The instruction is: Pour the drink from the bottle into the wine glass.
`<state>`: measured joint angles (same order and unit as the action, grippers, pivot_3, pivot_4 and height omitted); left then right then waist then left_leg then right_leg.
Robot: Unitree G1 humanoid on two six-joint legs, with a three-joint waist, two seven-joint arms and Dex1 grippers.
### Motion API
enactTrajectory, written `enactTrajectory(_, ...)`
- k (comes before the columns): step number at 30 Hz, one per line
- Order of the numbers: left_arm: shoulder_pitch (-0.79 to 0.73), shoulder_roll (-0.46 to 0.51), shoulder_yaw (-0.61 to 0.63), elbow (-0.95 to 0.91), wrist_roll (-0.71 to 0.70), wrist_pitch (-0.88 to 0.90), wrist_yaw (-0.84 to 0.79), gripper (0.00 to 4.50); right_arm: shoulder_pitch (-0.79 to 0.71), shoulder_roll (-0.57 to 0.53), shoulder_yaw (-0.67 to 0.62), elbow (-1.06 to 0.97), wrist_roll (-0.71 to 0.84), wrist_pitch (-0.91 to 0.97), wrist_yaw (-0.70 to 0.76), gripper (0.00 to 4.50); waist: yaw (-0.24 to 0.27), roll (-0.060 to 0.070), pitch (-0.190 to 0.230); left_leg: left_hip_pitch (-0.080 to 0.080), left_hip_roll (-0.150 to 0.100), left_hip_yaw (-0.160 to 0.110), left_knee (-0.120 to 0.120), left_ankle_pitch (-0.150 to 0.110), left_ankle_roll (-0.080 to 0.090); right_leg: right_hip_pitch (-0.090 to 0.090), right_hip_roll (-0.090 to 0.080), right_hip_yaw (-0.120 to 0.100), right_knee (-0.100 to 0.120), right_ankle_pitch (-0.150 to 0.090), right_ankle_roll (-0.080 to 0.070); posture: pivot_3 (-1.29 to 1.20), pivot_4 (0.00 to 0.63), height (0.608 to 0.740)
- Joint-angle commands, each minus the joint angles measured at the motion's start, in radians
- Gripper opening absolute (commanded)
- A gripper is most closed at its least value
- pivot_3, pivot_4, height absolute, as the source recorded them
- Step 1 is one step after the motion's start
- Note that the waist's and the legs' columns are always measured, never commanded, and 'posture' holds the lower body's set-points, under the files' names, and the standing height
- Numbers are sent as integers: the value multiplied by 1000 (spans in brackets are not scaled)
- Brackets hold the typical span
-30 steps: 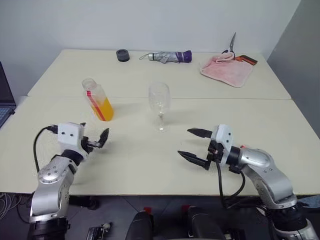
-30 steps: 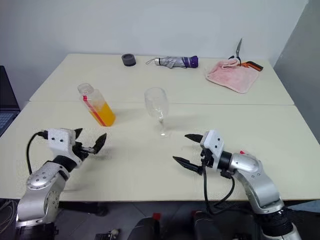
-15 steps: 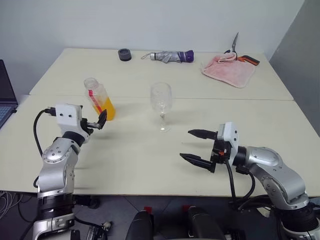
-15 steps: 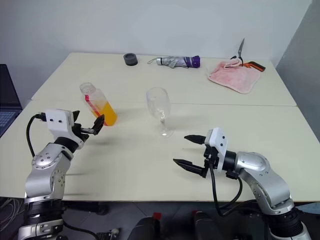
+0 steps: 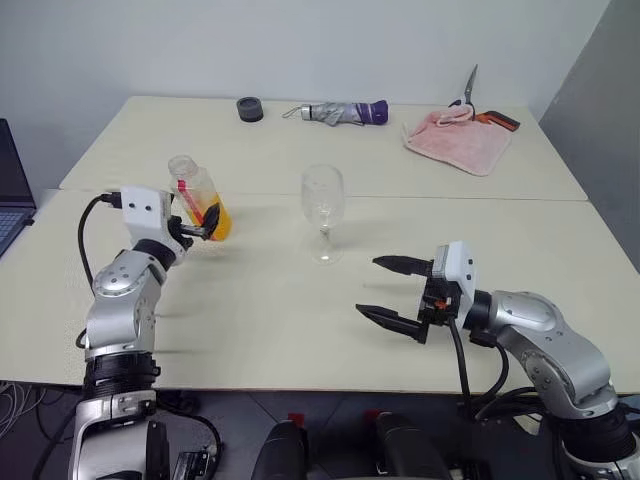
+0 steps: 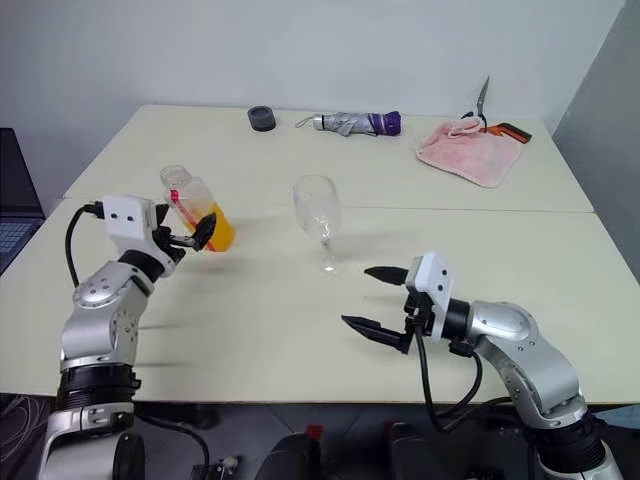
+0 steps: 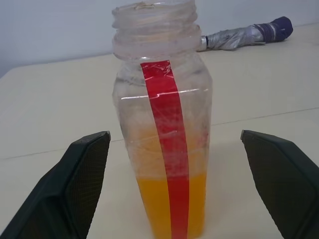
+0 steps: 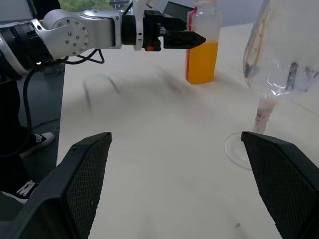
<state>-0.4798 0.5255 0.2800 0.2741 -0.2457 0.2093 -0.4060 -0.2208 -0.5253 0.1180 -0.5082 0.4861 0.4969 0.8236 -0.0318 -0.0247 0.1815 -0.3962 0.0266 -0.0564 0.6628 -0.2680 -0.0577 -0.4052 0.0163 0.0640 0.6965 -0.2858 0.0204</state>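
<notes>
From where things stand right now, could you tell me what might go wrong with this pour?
The bottle has no cap, so a nudge from the open left claw closing in could tip it and spill the drink. The wine glass stands on a thin stem, and the open right claw is not steadying it.

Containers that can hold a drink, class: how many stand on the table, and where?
2. The bottle stands near the table's left side, just ahead of the open left gripper. The wine glass stands near the middle, to its right.
</notes>
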Motion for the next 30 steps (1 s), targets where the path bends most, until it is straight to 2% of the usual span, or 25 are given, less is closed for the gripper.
enactTrajectory(1,-55,23,5,38,10,-42,-10,4500,-21,-4,-5,-40,14,3,-7,4434,0,0,0,0,0,0,0,0,0,0,0,0,0,0,0,0,150,740)
enactTrajectory(12,-160,16,-3,204,11,-89,-39,4500,-42,3,6,-44,17,10,-18,4434,0,0,0,0,0,0,0,0,0,0,0,-1,0,0,0,0,150,740)
enactTrajectory(13,-165,17,-3,213,11,-94,-42,4107,-44,4,6,-44,17,9,-20,4500,0,0,0,0,0,0,0,0,0,0,0,-1,0,0,0,0,150,740)
enactTrajectory(14,-167,17,-4,220,10,-99,-44,3966,-45,5,6,-45,18,9,-21,4500,0,0,0,0,0,0,0,0,0,0,0,-1,0,0,0,0,150,740)
enactTrajectory(21,-174,18,-2,245,5,-115,-57,1856,-53,11,6,-53,26,9,-32,4500,0,0,0,-1,0,-1,0,0,0,0,0,-1,0,0,0,0,150,740)
enactTrajectory(27,-183,11,-11,215,3,-119,-71,1742,-66,13,0,-59,27,7,-42,4500,0,0,0,-1,0,-1,0,0,0,0,0,-1,0,0,0,0,150,740)
enactTrajectory(30,-193,10,-70,136,36,-117,-96,1742,-71,12,-24,-75,40,18,-62,4500,1,0,0,-1,0,-2,0,0,0,0,0,-1,0,0,0,0,150,740)
